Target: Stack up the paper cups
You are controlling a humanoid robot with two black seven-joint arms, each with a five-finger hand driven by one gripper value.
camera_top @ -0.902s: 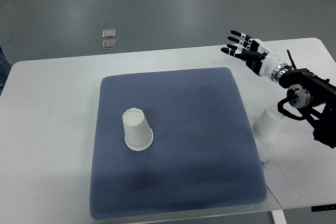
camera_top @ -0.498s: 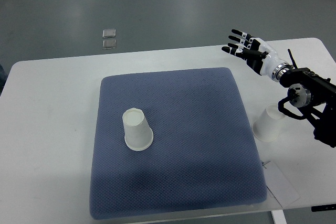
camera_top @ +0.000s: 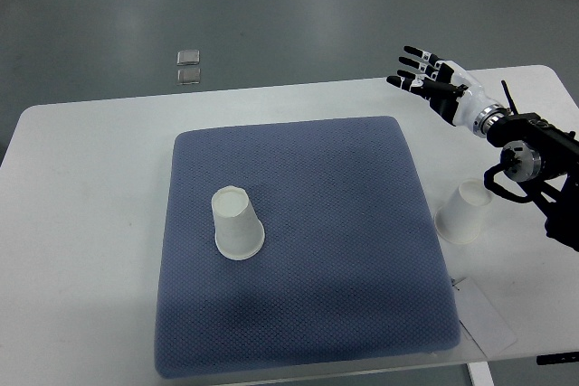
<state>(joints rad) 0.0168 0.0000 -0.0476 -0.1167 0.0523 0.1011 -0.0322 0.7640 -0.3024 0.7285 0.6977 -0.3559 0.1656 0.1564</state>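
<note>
From the top view, a white desk (camera_top: 81, 223) is seen carrying a blue-grey mat (camera_top: 308, 314) across its middle. One paper cup (camera_top: 237, 223) is stood upside down on the left half of the mat. A second paper cup (camera_top: 463, 212) is stood upside down on the bare desk just beyond the mat's right edge, near the desk's right edge. The right hand (camera_top: 432, 80) is held above the desk's far right corner, with its fingers spread and nothing gripped; it is well apart from both cups. Its dark forearm (camera_top: 534, 155) is seen above the desk's right edge, close over the second cup. The left hand is not shown.

The right hand is judged to be almost still, and neither cup has yet been grasped. For the next move, the open hand would need to be brought down towards the nearer cup by the right edge, closed around its wall, and the cup carried over and lowered onto the cup on the mat.
</note>
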